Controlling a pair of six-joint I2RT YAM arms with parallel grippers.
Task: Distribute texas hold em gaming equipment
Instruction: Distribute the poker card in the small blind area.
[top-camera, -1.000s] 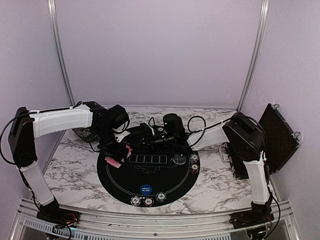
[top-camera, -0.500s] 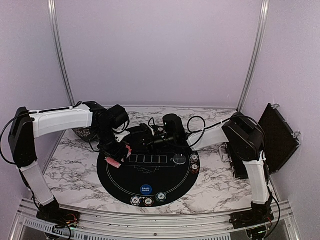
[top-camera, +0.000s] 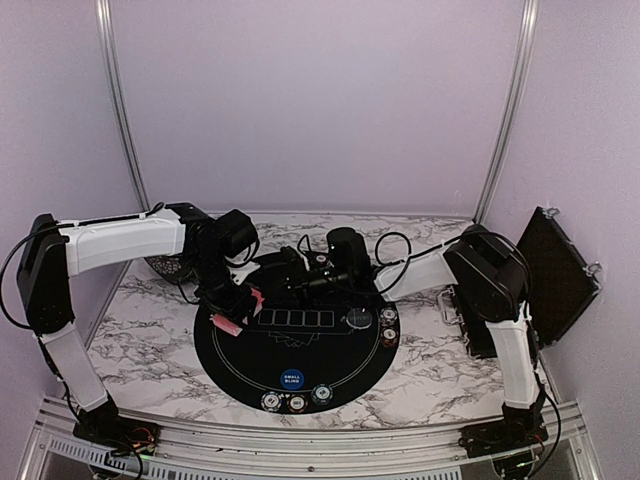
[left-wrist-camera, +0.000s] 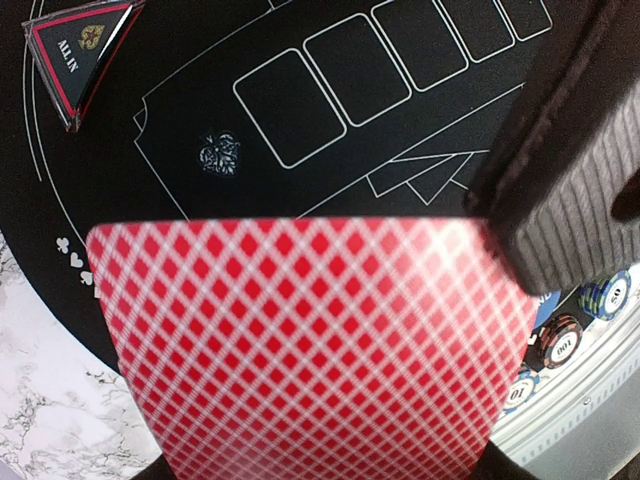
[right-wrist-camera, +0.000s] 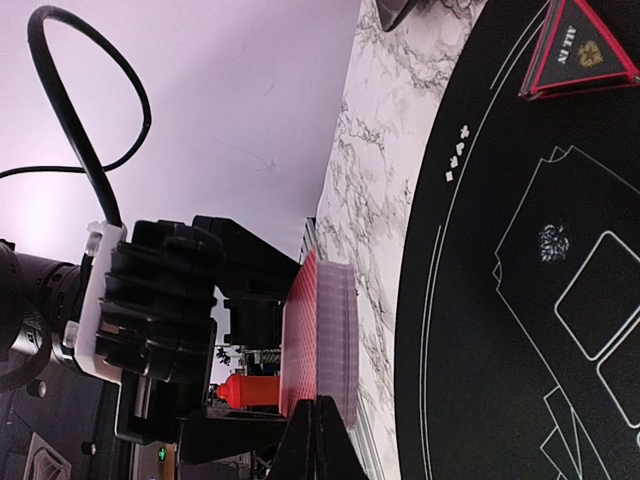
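Our left pincer (top-camera: 236, 300) grips a thick stack of red criss-cross cards (left-wrist-camera: 310, 340); our right pincer (right-wrist-camera: 316, 435) is clenched tight at its edge.

The red-backed playing cards (left-wrist-camera: 310, 350) look smooth and faintly glossy, the round black mat (left-wrist-camera: 100, 180) matt and cloth-like, the table (left-wrist-camera: 40, 420) polished with a marble pattern, the frame rails (top-camera: 118, 110) brushed metal.
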